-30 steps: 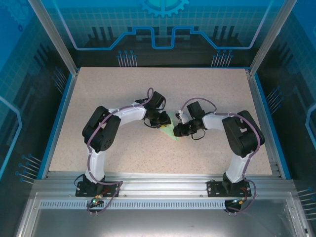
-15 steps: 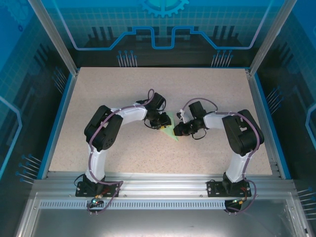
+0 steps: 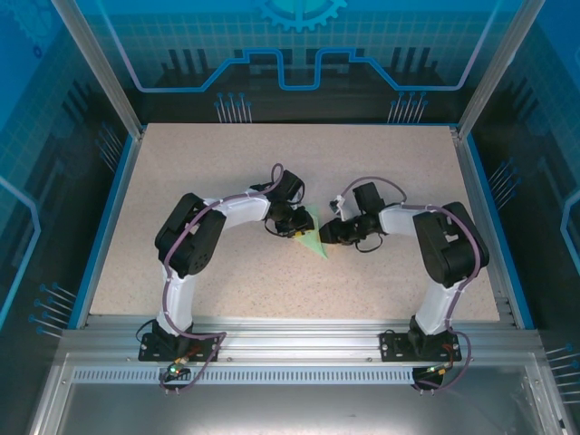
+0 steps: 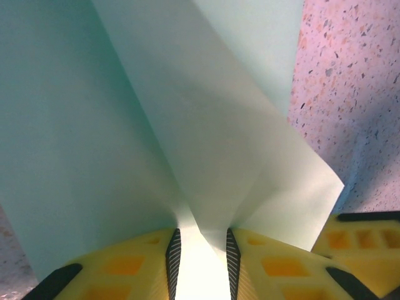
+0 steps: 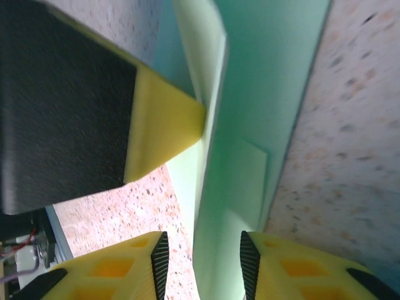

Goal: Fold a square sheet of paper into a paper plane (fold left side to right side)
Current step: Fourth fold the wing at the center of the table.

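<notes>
The square sheet of paper [image 3: 313,241], pale mint green and folded to a narrow pointed shape, lies at mid-table between both grippers. My left gripper [image 3: 298,226] sits at the sheet's left edge. In the left wrist view creased flaps of paper [image 4: 187,125] funnel down into the narrow gap of the left gripper [image 4: 201,262], which is partly open. My right gripper [image 3: 332,232] is at the sheet's right side. Its wrist view shows the right gripper [image 5: 203,262] open, with the paper [image 5: 262,94] running between its fingers untouched. A left finger [image 5: 164,122] touches a raised flap.
Speckled beige tabletop [image 3: 227,163] surrounds the paper on every side. Blue rails [image 3: 107,217] border the table left and right, and an aluminium frame [image 3: 290,331] runs along the near edge by the arm bases.
My right gripper has risen a little, still beside the sheet. The left gripper and the paper have barely shifted.
</notes>
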{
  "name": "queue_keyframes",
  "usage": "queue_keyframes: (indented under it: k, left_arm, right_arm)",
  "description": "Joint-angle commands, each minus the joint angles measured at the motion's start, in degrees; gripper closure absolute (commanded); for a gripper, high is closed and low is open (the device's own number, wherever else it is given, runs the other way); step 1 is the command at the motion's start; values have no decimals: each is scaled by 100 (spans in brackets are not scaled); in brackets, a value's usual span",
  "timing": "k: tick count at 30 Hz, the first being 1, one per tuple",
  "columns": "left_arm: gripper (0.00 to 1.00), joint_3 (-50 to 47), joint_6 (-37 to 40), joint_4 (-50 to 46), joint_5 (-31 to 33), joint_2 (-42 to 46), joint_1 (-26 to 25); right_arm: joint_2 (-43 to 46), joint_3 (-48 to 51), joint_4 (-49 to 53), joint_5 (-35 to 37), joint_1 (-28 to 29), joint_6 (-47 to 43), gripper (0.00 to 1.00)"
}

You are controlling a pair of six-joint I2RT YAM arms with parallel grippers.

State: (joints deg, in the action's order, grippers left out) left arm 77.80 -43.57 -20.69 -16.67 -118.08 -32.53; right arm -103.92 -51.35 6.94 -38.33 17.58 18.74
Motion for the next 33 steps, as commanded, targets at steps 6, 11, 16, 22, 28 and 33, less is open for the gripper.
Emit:
queue_keyframes:
  k: [6, 11, 16, 22, 28, 33]
  left_arm:
    - [70, -52, -29, -85, 155, -65, -20]
    - [70, -72, -38, -77, 159, -54, -21]
    - [70, -84, -35, -80, 172, -30, -19]
    - [70, -89, -29, -93, 169, -27, -20]
    - [70, -100, -29, -87, 172, -21, -19]
    - [70, -124, -29, -71, 172, -4, -24]
  right_arm:
    - [-63, -204, -221, -478, -309, 312, 58]
    - [-327, -333, -342, -573, -281, 415, 59]
    - [-517, -452, -331, -586, -181, 435, 62]
    - [-638, -513, -360, -626, -130, 448, 67]
    - [-715, -568, -369, -666, -63, 463, 76]
    - [-720, -612, -319, -626, -49, 431, 95]
